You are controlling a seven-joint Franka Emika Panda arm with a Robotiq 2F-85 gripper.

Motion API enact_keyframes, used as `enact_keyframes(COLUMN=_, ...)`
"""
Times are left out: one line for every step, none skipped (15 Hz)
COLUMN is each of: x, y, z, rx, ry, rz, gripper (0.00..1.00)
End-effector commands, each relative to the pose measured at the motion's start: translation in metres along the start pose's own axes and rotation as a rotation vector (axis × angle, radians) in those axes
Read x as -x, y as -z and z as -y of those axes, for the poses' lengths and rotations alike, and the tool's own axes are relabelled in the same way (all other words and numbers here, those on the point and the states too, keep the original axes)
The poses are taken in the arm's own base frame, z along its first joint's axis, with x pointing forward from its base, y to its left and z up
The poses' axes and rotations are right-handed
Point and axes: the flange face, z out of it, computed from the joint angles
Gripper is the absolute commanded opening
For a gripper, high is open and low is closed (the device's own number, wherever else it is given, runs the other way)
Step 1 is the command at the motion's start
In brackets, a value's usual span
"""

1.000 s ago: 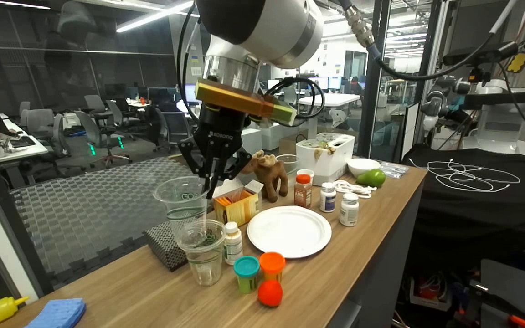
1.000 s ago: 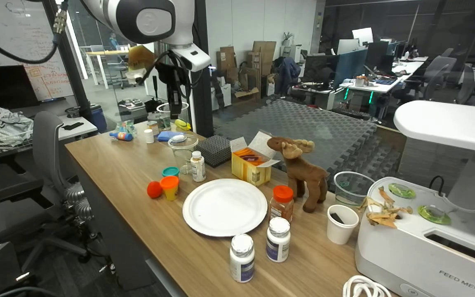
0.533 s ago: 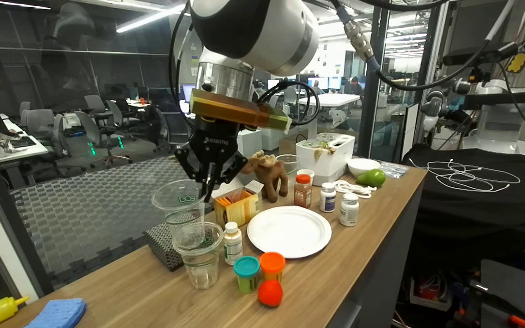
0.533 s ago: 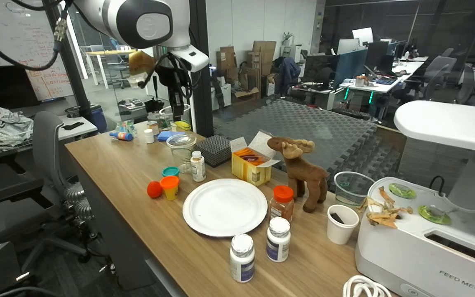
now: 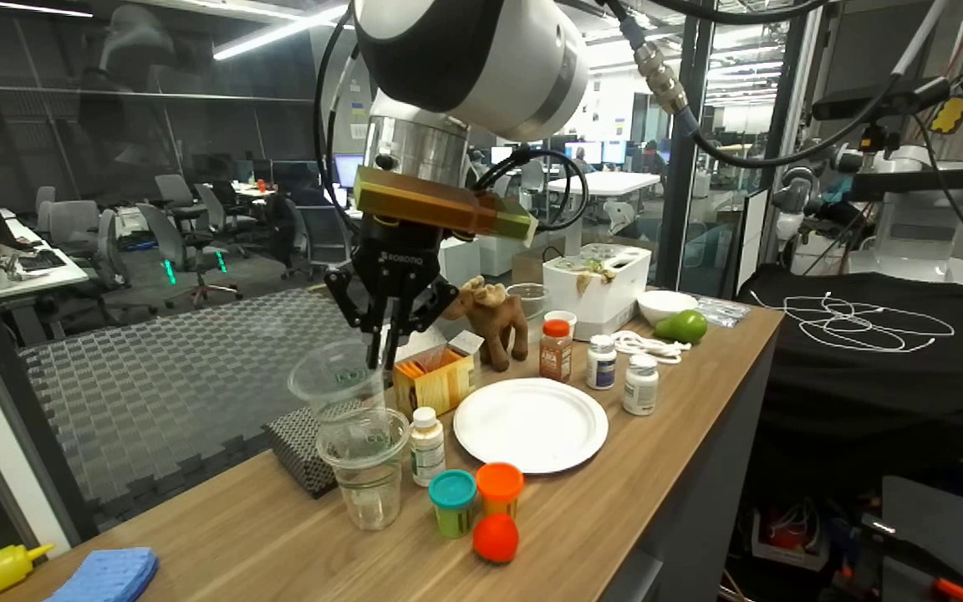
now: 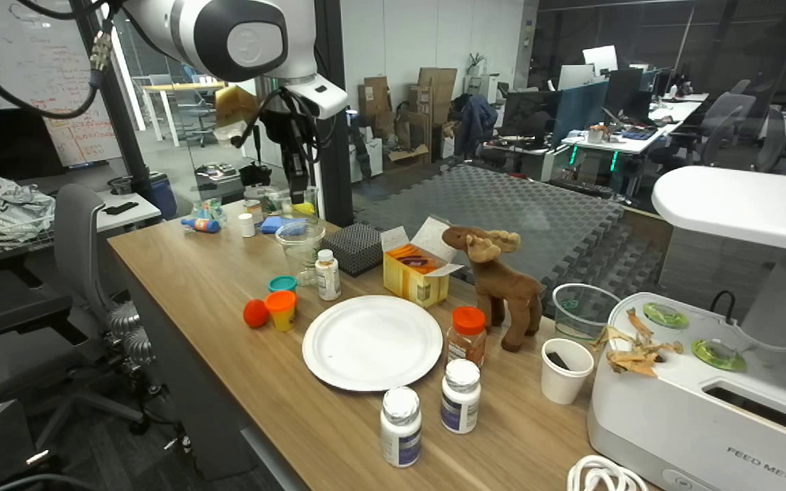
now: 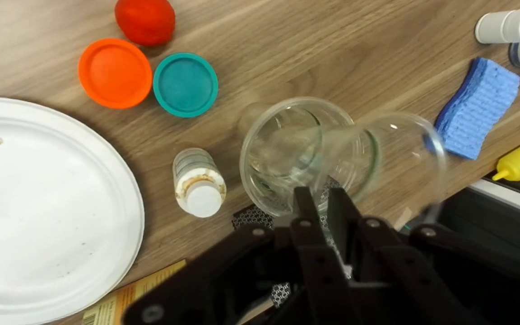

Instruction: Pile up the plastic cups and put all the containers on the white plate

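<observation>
With the gripper (image 7: 321, 194), points down above the wooden desk (image 7: 260, 36), leaving a slim gap between slightly parted fingertips. Right beside them, shows the upper plastic cup (image 5: 339, 386), clear, tilted and blurred, with base over or inside the mouth of the lower plastic cup (image 5: 370, 497); cannot tell which, nor whether in contact with the gripper. Has the lower plastic cup upright on the desk, near a white bottle (image 5: 427, 451) and a dark patterned block (image 6: 354, 249). Farther, shows the teal container (image 7: 185, 85) just beside the orange container (image 7: 115, 73), both upright and lidded, with a red ball (image 7: 146, 21) close by. Past the bottle, in both exterior views, has the white plate (image 6: 372, 343) flat on the desk, apart from both containers and, in the wrist view, dotted with specks. Beyond, shows a yellow box (image 6: 415, 285) of packets and a plush moose (image 6: 507, 286).
</observation>
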Motion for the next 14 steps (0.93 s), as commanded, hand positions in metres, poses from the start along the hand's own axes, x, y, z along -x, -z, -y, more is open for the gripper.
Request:
enact_keyframes(x=0.004, y=0.017, z=-0.003, rx=-0.006, ry=0.011, rz=-0.040, gripper=0.47)
enact_keyframes(x=0.004, y=0.019, z=-0.004, rx=-0.009, ry=0.010, rz=-0.043, gripper=0.56)
enact_keyframes(x=0.004, y=0.022, z=-0.005, rx=-0.011, ry=0.009, rz=-0.046, gripper=0.63)
enact_keyframes(x=0.004, y=0.024, z=-0.005, rx=-0.013, ry=0.008, rz=-0.050, gripper=0.70)
enact_keyframes(x=0.005, y=0.028, z=-0.006, rx=-0.016, ry=0.008, rz=-0.054, gripper=0.78)
enact_keyframes(x=0.005, y=0.031, z=-0.007, rx=-0.019, ry=0.008, rz=-0.058, gripper=0.85)
enact_keyframes(x=0.005, y=0.034, z=-0.007, rx=-0.019, ry=0.008, rz=-0.063, gripper=0.94)
enact_keyframes(x=0.005, y=0.040, z=-0.008, rx=-0.023, ry=0.007, rz=-0.067, gripper=0.99)
enact_keyframes(x=0.005, y=0.047, z=-0.009, rx=-0.024, ry=0.006, rz=-0.078, gripper=1.00)
enact_keyframes(x=0.004, y=0.054, z=-0.010, rx=-0.027, ry=0.006, rz=-0.090, gripper=1.00)
enact_keyframes(x=0.004, y=0.062, z=-0.011, rx=-0.031, ry=0.006, rz=-0.099, gripper=1.00)
enact_keyframes(x=0.003, y=0.069, z=-0.013, rx=-0.032, ry=0.003, rz=-0.112, gripper=1.00)
enact_keyframes(x=0.003, y=0.075, z=-0.016, rx=-0.033, ry=0.003, rz=-0.118, gripper=1.00)
enact_keyframes(x=0.004, y=0.080, z=-0.019, rx=-0.033, ry=-0.001, rz=-0.124, gripper=1.00)
